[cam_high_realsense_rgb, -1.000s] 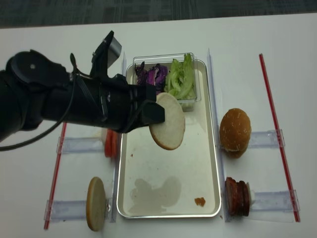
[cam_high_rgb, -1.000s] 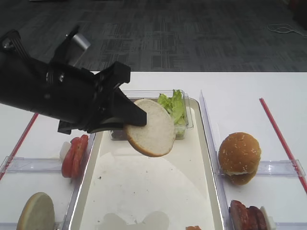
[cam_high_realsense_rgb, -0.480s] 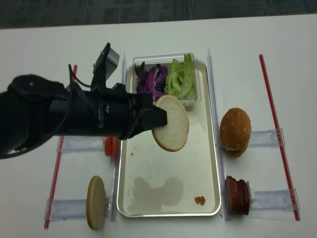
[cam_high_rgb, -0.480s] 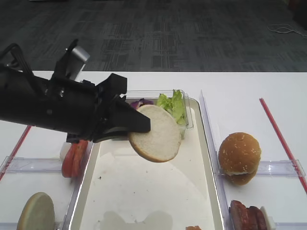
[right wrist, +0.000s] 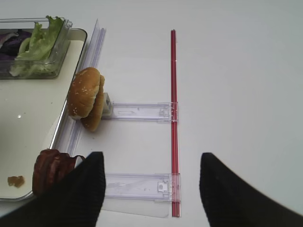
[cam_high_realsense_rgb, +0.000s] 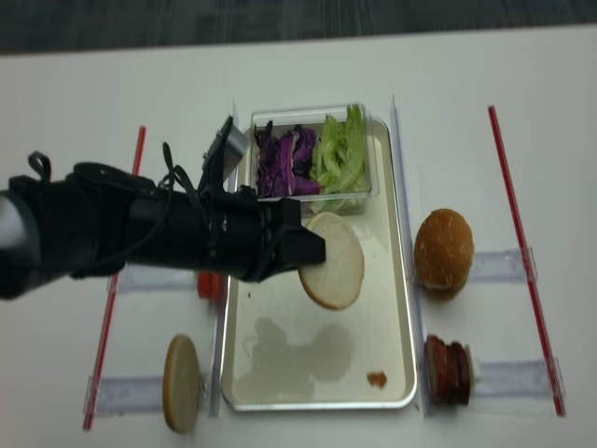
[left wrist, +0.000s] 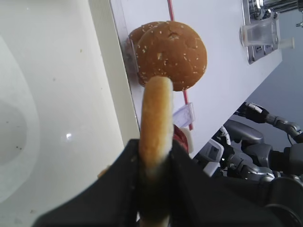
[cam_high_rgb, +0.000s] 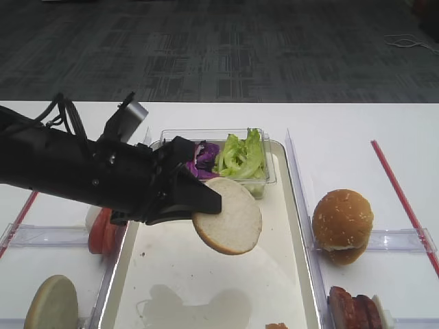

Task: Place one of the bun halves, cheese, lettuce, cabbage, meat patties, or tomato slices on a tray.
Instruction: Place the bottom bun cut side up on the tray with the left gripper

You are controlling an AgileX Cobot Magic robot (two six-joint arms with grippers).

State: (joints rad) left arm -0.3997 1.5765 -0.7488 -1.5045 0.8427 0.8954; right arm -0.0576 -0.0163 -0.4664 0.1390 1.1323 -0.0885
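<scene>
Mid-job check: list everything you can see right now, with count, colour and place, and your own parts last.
tray: one, cream with silvery rim, centre.
clear box: one, on the tray's far end.
cabbage: one pile, purple, in the box's left part.
lettuce: one bunch, light green, in the box's right part.
bun half: one, pale cream, held above the tray.
second bun half: one, tan, left of the tray, near end.
tomato slices: red, left of the tray.
sesame bun: one, golden brown, right of the tray.
meat patties: dark reddish-brown, right, near end.
left gripper: black, shut on the bun half.
right gripper: black, open, empty.
</scene>
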